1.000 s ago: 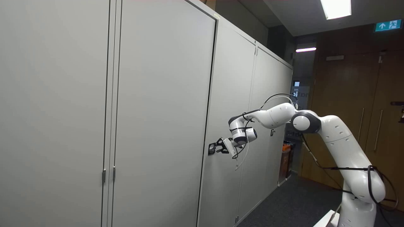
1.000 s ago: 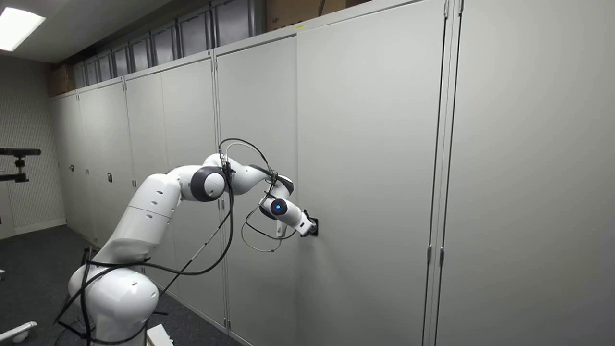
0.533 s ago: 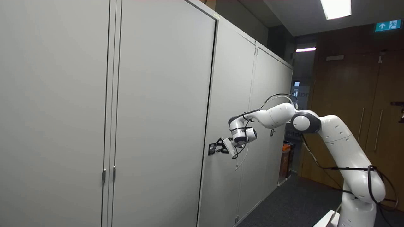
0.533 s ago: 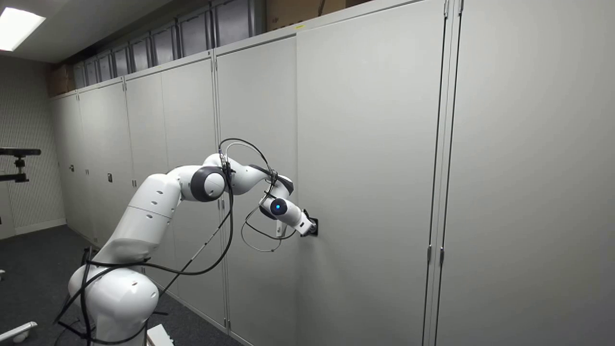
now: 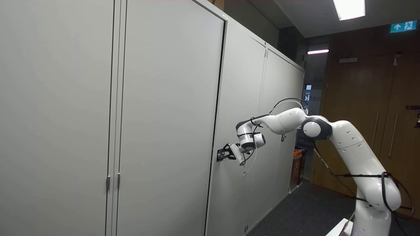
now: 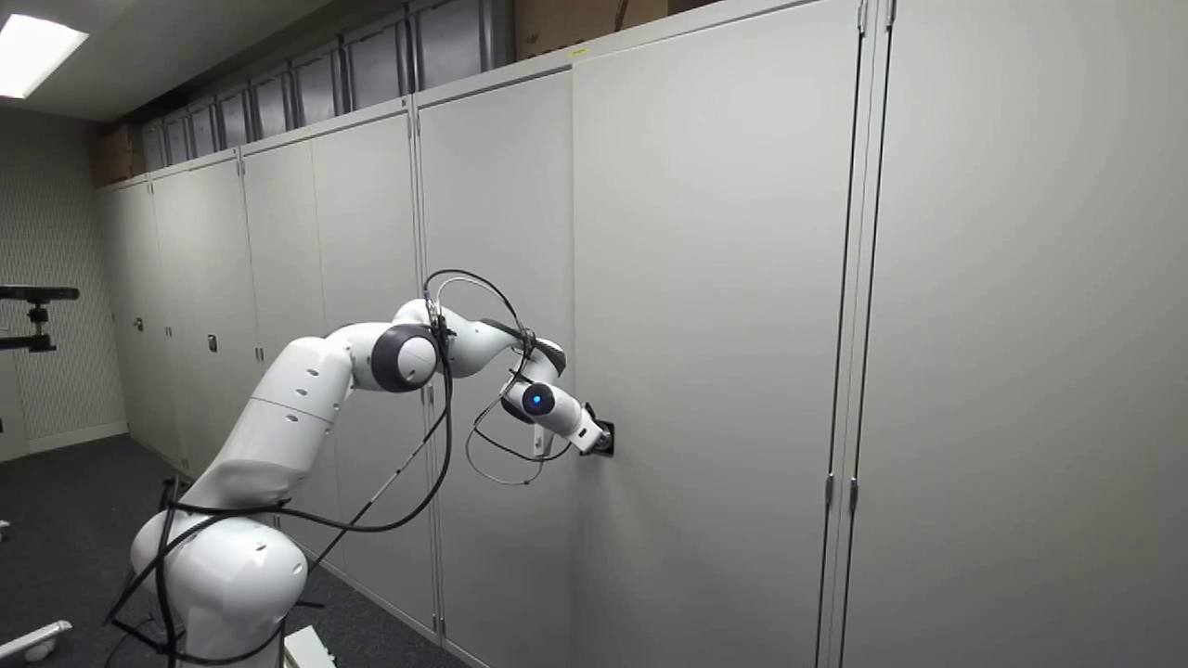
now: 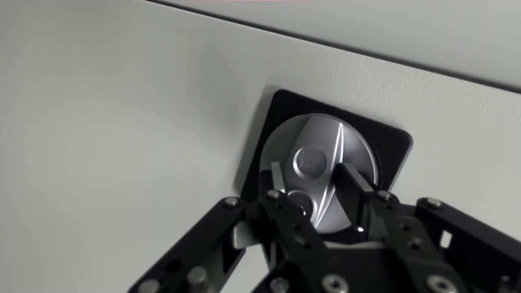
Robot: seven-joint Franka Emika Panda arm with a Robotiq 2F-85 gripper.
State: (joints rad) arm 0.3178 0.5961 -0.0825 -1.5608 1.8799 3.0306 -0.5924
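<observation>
Cabinet row [image 6: 705, 278]: gripper [image 7: 311, 173] clamped on one round handle [image 7: 319, 162].

Wooden double doors [image 5: 357, 91] stand beyond the cabinets in an exterior view. The robot arm [image 6: 478, 348] extends across the cabinet fronts, hiding parts of them. An orange-topped bin [image 5: 296, 164] stands at the row's far end; grey crates [image 6: 376, 65] line the cabinet tops, next to a cardboard box [image 6: 603, 23]; all contents are hidden. The round handle sits on a black square plate [image 7: 392, 142] near a door seam [image 7: 325, 43]; the jaws press on both sides of its raised bar [image 7: 319, 132] and partly cover the dark lock [image 7: 303, 201].
</observation>
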